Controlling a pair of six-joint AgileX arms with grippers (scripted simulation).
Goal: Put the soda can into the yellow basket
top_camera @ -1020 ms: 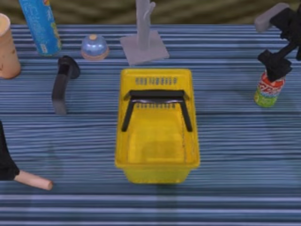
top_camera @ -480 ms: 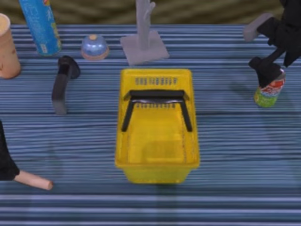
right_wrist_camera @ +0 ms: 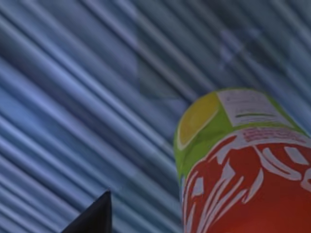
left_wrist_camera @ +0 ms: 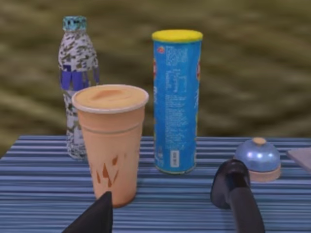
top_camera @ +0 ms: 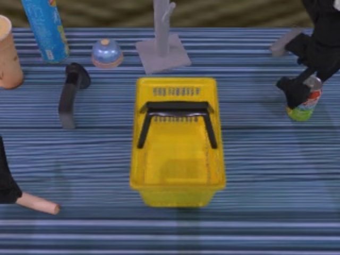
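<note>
The soda can point(top_camera: 306, 103), red over lime-green with a silver top, stands on the table at the far right; it fills the right wrist view point(right_wrist_camera: 243, 165). My right gripper point(top_camera: 302, 90) is down at the can's upper part, open. One dark fingertip point(right_wrist_camera: 97, 216) shows a gap away from the can's side, and the other finger is hidden. The yellow basket point(top_camera: 178, 85) sits mid-table with its black handles folded across it and nothing inside. My left arm point(top_camera: 5, 183) is parked at the left edge, its gripper point(left_wrist_camera: 160, 228) open.
Along the back stand a blue canister point(top_camera: 47, 29), an orange cup point(top_camera: 8, 53), a blue bell point(top_camera: 106, 53) and a grey stand point(top_camera: 162, 53). A black handle-shaped object point(top_camera: 69, 95) lies left of the basket. A patterned bottle point(left_wrist_camera: 75, 87) shows in the left wrist view.
My right gripper has come down from above the can and swung a little to the left, so its fingers now stand at the can's top. The can stays on the table.
</note>
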